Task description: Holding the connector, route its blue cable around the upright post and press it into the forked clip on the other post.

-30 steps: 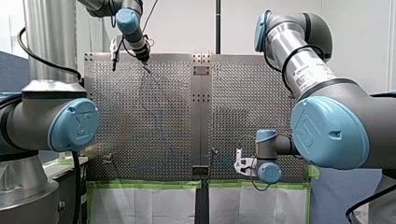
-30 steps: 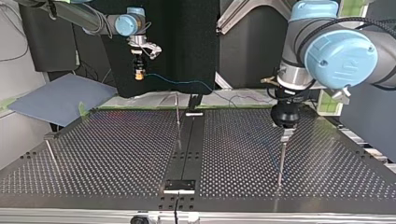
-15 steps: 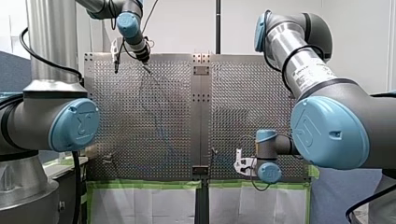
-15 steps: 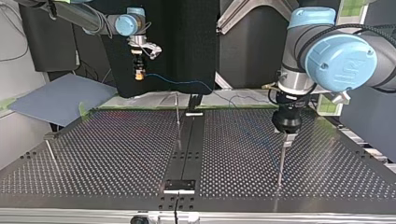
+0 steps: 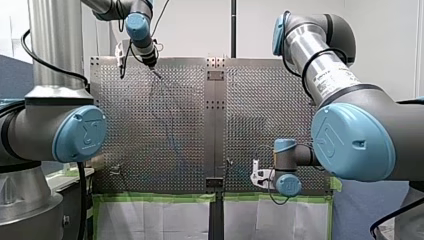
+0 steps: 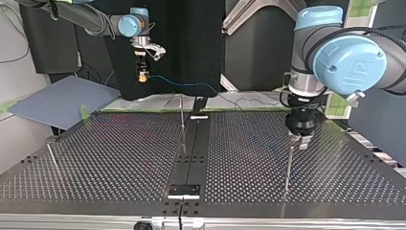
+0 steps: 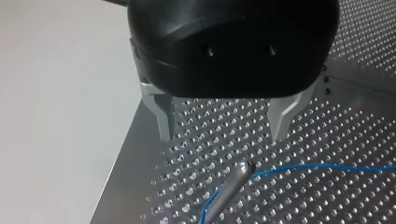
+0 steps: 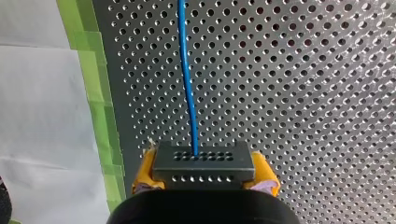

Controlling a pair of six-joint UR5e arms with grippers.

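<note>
Perforated metal worktop [image 6: 119, 158] carries a slim post [image 7: 231, 186], round whose tip the blue cable [image 8: 187, 84] bends, its connector [image 8: 204, 158] pinched in my right pincer [image 8: 205, 173] well apart from that post, my left pincer [image 7: 223, 135] spread just above it, so the final pressing-in looks left to do.

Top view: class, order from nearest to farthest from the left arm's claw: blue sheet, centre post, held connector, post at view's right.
1. Post at view's right: just below the left claw.
2. Centre post: mid-view, near the table's far edge.
3. Connector: in the right claw, beyond that edge, leftwards.
4. Blue sheet: off the table, far left.
</note>
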